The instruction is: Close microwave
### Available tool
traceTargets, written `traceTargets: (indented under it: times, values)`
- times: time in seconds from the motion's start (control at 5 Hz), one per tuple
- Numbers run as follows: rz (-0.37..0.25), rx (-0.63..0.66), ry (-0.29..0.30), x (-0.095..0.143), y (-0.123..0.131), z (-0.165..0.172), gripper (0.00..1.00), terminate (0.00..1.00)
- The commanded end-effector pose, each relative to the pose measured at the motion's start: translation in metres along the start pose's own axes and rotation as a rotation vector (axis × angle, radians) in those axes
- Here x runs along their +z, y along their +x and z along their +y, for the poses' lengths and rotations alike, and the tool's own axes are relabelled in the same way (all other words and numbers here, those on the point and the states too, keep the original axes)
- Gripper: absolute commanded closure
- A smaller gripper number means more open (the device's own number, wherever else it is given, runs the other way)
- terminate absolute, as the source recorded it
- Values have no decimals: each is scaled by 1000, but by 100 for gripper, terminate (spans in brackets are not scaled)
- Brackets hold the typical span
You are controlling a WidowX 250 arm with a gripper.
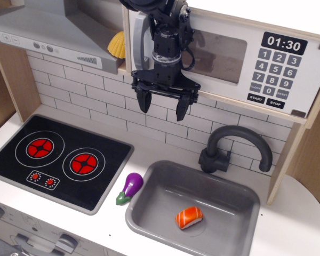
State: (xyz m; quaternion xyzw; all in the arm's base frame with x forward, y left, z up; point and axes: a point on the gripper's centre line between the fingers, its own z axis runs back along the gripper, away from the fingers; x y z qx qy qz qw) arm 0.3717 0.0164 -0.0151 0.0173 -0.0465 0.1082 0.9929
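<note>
I have just one view, looking down on the toy kitchen from the front. The microwave (pixel 229 53) sits on the high shelf at the far right, above the tap (pixel 236 148). Its white door looks flush with the keypad panel, or very nearly; I see no gap along it, so I judge the closing done or all but done.

My gripper (pixel 164 105) hangs in front of the door's left end, fingers (pixel 143 101) pointing down and spread apart, holding nothing. The arm covers part of the grey handle (pixel 141 45) and the left of the window. I read that placement as pushing with the body of the tool, not grasping: splayed fingers need no hold on a door that only swings shut. Whether anything presses on the door right now I cannot tell, since the contact side is hidden.

Below, the eggplant (pixel 130 188) lies between hob (pixel 58 160) and sink (pixel 149 213), and a sushi piece (pixel 189 217) rests in the sink, both well clear of the work.
</note>
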Motion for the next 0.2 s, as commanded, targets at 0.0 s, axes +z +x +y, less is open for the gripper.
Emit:
traceTargets:
  times: [0.0]
  values:
    - [-31,-76,-18,30,-26,5,0,100]
